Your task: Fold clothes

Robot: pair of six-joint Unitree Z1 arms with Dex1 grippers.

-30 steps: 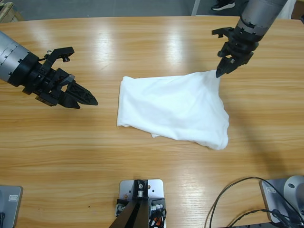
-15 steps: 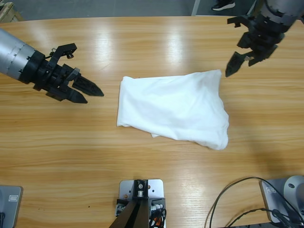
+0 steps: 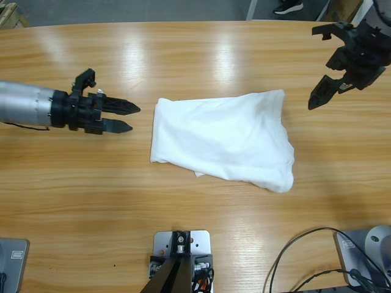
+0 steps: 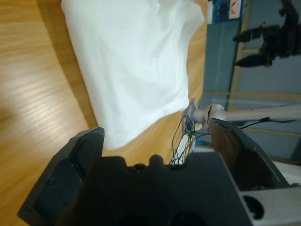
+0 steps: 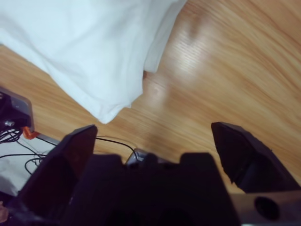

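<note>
the white t-shirt (image 3: pixel 223 139) lies folded into a rough, rumpled oblong near the middle of the wooden desk (image 3: pixel 183 55), its left edge a rounded fold, its upper right corner drawn out to a point and its lower right corner bulging toward the near edge. no lettering or label shows on the upward face. the left hand (image 3: pixel 125 117) comes in from the left edge of the high view, held level and pointing at the shirt's left fold, just short of it and not touching; its two black jaws are spread apart with nothing between them. in the left wrist view the hand (image 4: pixel 155 134) looks along the cloth (image 4: pixel 131 66), which fills the upper middle, bare desk on one side. the right hand (image 3: pixel 321 94) hangs near the upper right of the high view, off the shirt's pointed corner and clear of it, jaws aimed down and left, released and empty. in the right wrist view the hand (image 5: pixel 153 136) has its jaws wide, the shirt (image 5: pixel 89 47) ahead of the jaws and apart from them, with black cables (image 5: pixel 14 141) beyond the desk edge. the right hand shows small in the left wrist view's far corner.
</note>
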